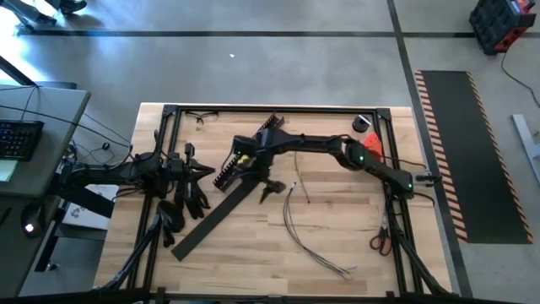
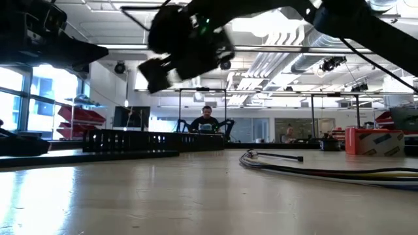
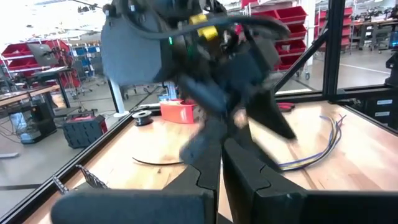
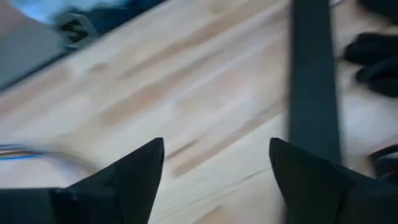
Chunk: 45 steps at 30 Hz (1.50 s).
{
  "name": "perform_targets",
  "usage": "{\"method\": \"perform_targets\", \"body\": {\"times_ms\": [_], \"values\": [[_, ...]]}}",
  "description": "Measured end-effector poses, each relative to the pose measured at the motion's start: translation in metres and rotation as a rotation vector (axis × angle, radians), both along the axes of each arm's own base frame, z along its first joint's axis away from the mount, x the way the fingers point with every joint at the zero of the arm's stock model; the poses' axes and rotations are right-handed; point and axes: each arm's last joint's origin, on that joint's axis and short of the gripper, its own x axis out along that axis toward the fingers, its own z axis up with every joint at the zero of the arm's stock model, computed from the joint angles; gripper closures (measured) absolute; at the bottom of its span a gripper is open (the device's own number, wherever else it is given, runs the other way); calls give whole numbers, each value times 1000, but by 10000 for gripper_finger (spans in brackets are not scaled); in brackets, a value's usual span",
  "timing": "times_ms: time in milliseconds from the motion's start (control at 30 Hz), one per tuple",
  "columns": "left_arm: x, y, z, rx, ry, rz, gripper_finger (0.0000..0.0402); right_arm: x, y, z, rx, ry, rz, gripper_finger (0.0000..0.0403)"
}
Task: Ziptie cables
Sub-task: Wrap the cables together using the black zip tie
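While no writing reads — right gripper [image 4: 214,163] jaws wide, empty | left gripper [image 3: 221,171] jaws closed | cables [image 1: 305,230] loose

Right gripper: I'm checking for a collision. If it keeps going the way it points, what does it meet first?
Probably bare table. The right gripper is open and empty, with only wood between its fingers; the black strip lies just beside that line. Depth is unclear.

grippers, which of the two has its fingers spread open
The right gripper, fingers apart over bare wood; the left gripper has its fingers pressed together.
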Motion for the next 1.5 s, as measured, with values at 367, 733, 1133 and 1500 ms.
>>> {"method": "perform_targets", "body": {"times_ms": [367,733,1133,1500], "values": [[0,0,-3,-77,24,-1,402,-42,-8,6,86,281,5,259],[0,0,-5,-86,49,0,402,-127,-18,-16,6,239,-286,368],[-1,5,-4,-84,29,189,402,-188,-18,-89,-99,-53,-492,373],[-1,7,-4,-61,32,244,402,-181,-18,-85,-177,-129,-516,351]]}}
